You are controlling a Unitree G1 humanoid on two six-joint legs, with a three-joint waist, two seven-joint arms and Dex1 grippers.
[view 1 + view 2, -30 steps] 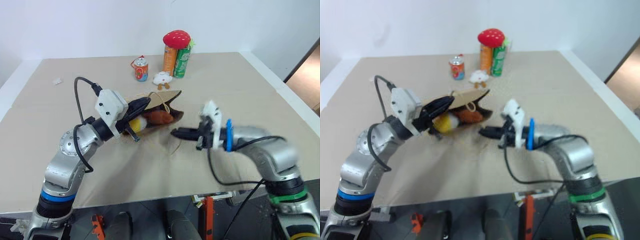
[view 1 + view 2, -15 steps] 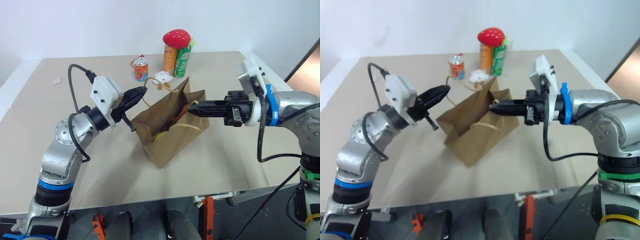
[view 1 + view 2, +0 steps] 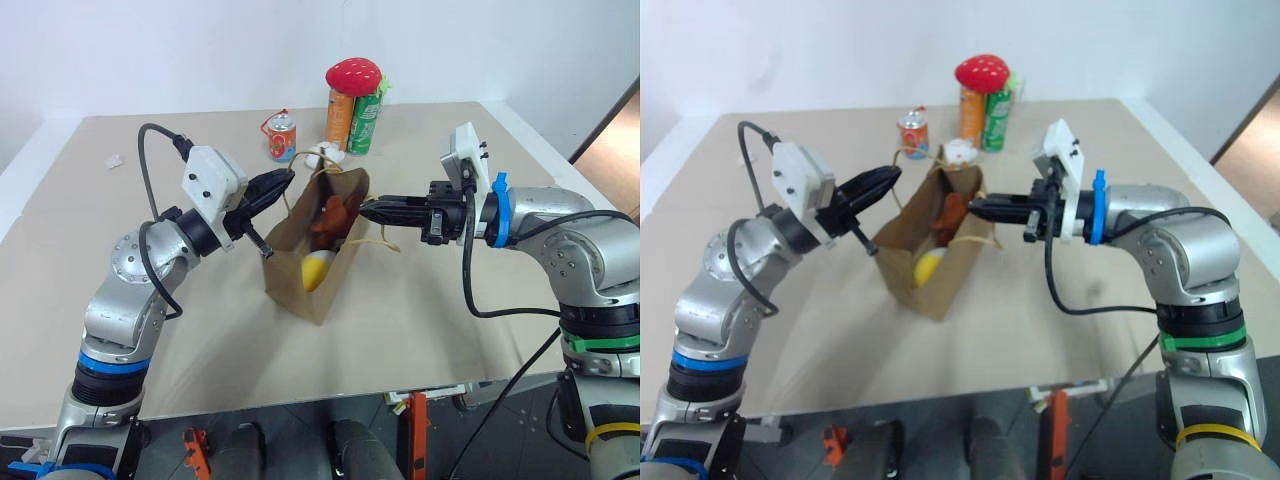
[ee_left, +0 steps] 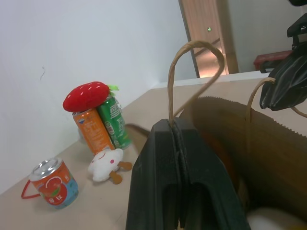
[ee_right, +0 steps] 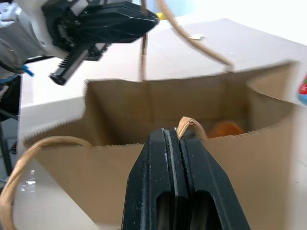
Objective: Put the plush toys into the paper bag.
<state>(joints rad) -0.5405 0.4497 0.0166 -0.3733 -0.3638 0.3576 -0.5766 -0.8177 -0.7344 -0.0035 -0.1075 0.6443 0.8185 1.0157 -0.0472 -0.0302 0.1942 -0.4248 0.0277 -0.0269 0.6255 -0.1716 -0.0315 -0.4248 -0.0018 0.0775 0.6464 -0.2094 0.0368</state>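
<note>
head views: beige surface [image 3: 200, 330], white walls behind. brown kraft paper bag [image 3: 300, 285] mid-surface, orange-brown plush [image 3: 330, 218] and yellow plush [image 3: 316, 270] inside, partly hidden.
left wrist: left pincer [image 4: 176, 125] clamped on tan cord handle [image 4: 192, 48].
right wrist: right pincer [image 5: 176, 136] clamped on second cord handle [image 5: 187, 125].

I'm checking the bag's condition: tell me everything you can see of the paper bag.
The paper bag is plain brown kraft with a serrated rim and two tan cord handles. It stands tilted on the table, mouth open. The left gripper pinches one handle, the right gripper the other. Inside show an orange-brown toy and a yellow toy.
</note>
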